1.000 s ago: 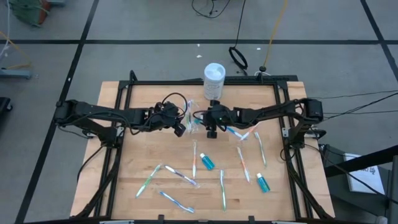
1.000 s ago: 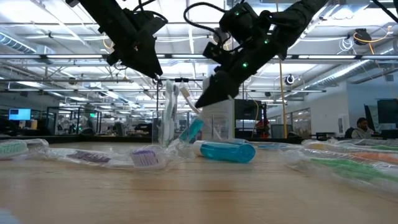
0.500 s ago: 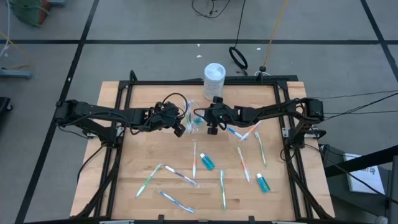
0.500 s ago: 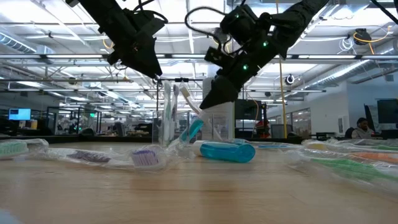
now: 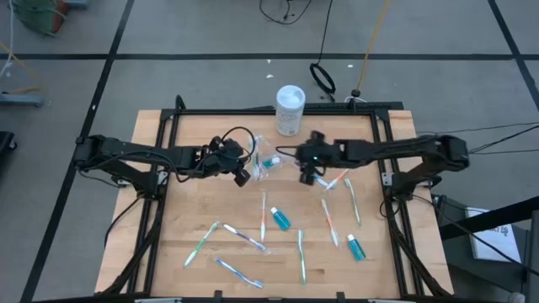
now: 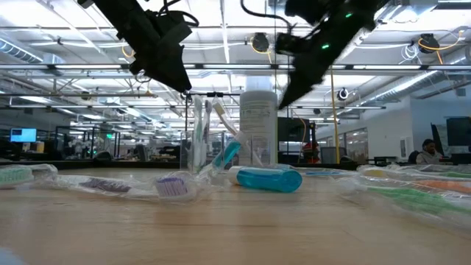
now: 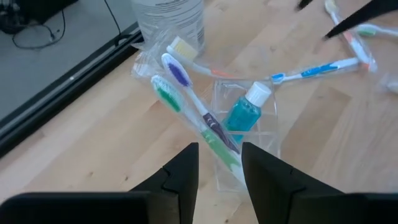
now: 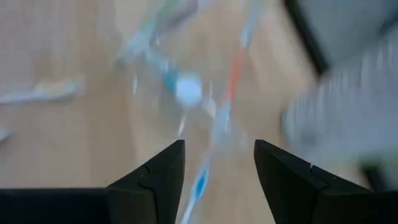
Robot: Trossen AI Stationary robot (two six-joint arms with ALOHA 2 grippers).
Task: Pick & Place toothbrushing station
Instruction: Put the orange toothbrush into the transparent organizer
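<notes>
A small clear cup point(image 7: 249, 143) stands on the wood near the table's middle point(image 5: 261, 164), with a blue toothpaste tube point(image 7: 242, 115) and three toothbrushes point(image 7: 177, 74) leaning out of it. My left gripper point(image 7: 219, 152) comes in from the table's left, slanting down, and is partly open above the cup. My right gripper point(image 5: 307, 177) hangs open and holds nothing, raised to the right of the cup point(image 6: 283, 99), above loose toothbrushes point(image 5: 324, 179). My left gripper hovers above the clear cup without touching it point(image 7: 233, 165), coming slantwise from above and from the table's left. The fingers point(image 7: 186, 171) touch nothing, with a clear gap between them. The cup's base rests on the table.
A tall white container point(image 5: 289, 109) stands just behind the cup. Two loose blue tubes point(image 5: 280, 219) point(image 5: 356, 247) and several wrapped toothbrushes point(image 5: 244, 238) lie scattered over the near half of the table. A black frame point(image 5: 168, 126) runs along the table's edges.
My right gripper has drawn back from the cup toward the table's right edge and risen, staying open. The blue tube stays leaning in the cup.
</notes>
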